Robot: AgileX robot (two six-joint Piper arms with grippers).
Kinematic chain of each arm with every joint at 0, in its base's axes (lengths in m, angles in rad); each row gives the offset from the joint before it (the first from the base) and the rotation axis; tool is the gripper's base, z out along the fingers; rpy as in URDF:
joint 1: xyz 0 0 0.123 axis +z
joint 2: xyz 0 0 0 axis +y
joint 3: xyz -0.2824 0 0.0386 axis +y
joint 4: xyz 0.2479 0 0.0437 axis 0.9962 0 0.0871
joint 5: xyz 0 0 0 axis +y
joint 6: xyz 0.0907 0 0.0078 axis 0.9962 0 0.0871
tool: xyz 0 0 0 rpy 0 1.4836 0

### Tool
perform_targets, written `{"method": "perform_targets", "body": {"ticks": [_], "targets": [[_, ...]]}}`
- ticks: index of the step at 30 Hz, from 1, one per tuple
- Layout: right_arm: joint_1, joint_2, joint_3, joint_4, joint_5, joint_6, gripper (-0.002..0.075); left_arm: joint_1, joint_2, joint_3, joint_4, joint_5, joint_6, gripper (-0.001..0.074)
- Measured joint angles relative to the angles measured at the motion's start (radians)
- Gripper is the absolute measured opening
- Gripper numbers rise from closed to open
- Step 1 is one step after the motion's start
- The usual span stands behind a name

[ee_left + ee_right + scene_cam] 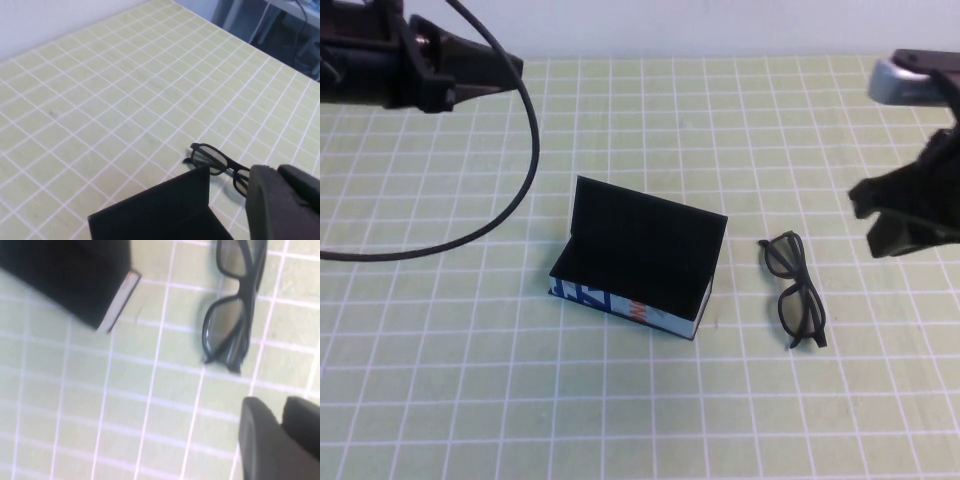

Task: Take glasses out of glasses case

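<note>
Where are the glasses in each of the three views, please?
High view: the glasses lie on the mat, right of the case, below and left of the right gripper.
Left wrist view: glasses low in the picture, just beyond the case lid.
Right wrist view: glasses at the top right.
Shared landmark: the open case, close beside the glasses in all views.

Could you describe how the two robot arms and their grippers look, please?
Both arms are black. The left arm at the high view's top left trails a thin black cable looping over the mat. The right arm has a silvery grey part above the blocky black right gripper. The left gripper shows rounded matte black fingers.
</note>
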Motion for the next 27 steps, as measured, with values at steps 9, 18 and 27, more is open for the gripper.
{"method": "perform_targets", "body": {"ticks": [9,18,27], "targets": [[0.000,-0.569,0.310,-0.003,0.015,0.015,0.0028,0.002,-0.437,0.222,0.116,-0.152,-0.109,-0.0004],[0.000,-1.108,0.531,0.004,0.030,0.015,-0.0014,0.002,-0.982,0.649,0.118,-0.381,-0.174,-0.0004],[0.000,-1.245,0.630,0.033,-0.049,-0.024,-0.0016,0.002,-1.377,0.920,0.153,-0.465,-0.239,-0.0004]]}}
